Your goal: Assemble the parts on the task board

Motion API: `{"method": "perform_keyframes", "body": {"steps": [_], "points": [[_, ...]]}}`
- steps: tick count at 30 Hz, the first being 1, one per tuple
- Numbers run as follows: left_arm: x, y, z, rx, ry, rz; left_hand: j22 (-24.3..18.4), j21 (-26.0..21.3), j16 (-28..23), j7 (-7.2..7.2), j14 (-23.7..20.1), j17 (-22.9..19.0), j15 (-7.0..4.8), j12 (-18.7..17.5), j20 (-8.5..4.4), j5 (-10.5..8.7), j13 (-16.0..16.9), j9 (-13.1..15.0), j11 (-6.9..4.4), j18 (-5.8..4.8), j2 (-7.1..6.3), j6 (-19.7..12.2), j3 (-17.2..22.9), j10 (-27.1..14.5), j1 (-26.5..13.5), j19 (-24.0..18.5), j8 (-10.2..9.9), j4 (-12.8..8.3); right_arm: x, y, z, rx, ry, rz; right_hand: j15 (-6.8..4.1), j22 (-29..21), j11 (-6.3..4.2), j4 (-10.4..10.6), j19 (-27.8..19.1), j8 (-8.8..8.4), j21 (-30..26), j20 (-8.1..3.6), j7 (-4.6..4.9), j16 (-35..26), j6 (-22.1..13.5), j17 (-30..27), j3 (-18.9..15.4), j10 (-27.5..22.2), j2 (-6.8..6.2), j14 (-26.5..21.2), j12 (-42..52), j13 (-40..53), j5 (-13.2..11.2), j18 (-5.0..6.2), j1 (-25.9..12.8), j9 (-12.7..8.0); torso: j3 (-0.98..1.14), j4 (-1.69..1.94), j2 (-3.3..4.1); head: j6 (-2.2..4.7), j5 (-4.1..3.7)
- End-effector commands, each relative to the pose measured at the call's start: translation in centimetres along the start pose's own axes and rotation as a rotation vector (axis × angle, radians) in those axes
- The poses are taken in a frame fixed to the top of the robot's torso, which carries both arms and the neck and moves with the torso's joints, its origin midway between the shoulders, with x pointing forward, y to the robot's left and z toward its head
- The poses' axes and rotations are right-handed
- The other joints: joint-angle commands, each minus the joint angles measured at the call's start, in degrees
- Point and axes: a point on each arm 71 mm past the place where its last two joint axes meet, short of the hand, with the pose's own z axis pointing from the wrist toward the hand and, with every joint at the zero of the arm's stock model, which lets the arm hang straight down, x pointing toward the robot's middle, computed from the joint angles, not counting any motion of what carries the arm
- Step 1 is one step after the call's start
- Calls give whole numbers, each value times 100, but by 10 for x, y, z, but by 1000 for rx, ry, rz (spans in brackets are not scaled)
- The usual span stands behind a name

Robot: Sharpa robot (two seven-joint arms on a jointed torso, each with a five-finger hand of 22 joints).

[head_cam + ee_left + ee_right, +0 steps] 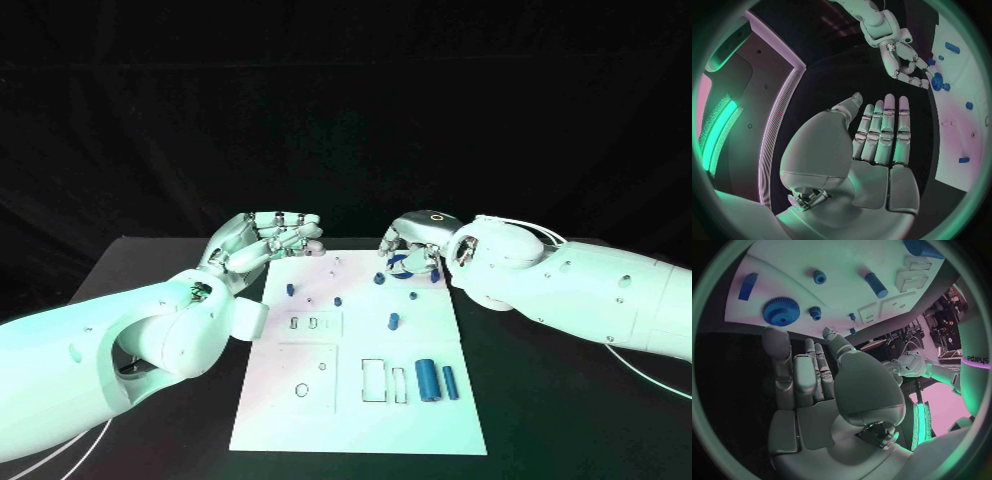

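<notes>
The white task board (361, 410) lies in the middle of the black table. A blue gear (400, 265) lies near the board's far edge, with a smaller gear (815, 313) beside it. My right hand (415, 236) hovers just beyond that edge, fingers curled and holding nothing; its fingertips (776, 337) stop close to the gear (781, 312). My left hand (268, 240) is at the board's far left corner, with its fingers (882, 132) straight, together and empty. Two blue cylinders (427, 377) lie at the near right. Small blue pegs (392, 321) stand mid-board.
Rectangular and round recesses (378, 380) are cut into the board's near half. Bare black table lies to the board's left and right. My right forearm (577, 290) crosses above the table at the board's far right.
</notes>
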Motion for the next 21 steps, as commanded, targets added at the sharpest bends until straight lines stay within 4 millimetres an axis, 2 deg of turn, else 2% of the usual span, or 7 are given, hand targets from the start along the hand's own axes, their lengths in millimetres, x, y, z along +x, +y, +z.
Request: {"method": "perform_keyframes", "body": {"steps": [1,2,10,21], "points": [[1,-5,1,13,17,-10,-7,-26,-26,47,2,9,34,-40,7,2,-7,-7,30,18,-14,4,-7,21,-49,-21,-26,11,4,-1,1,28,60,-84,42,240,6,23,45,-32,197,5,-13,123,-37,122,38,-63,-77,263,43,25,11,-114,-7,8,-21,28,77,14,-22],[1,-6,1,15,16,-11,-10,-29,-32,50,-2,10,37,-47,9,2,-7,-9,32,17,-15,1,-9,18,-53,-24,-31,12,4,0,2,27,66,-85,44,260,10,36,37,-37,216,9,-17,140,-54,137,41,-81,-87,260,50,32,-3,-115,-17,8,-27,30,88,16,-20],[0,-10,1,20,12,-12,-15,-34,-41,55,-8,10,41,-58,13,2,-6,-12,37,17,-17,-2,-14,15,-65,-31,-39,17,6,6,3,14,76,-97,52,900,5,133,97,-19,740,26,-14,507,-50,499,120,-139,-128,293,162,108,-20,-180,-17,40,-31,59,142,41,-28],[-2,-10,1,16,6,-15,-21,-41,-52,60,-16,11,46,-72,18,2,-6,-15,43,16,-17,-9,-18,9,-76,-39,-50,20,7,11,7,4,75,-105,39,1486,-15,208,166,-20,1210,32,10,803,-21,788,244,-82,-154,329,255,150,10,-250,-5,70,-10,52,197,65,6]]}}
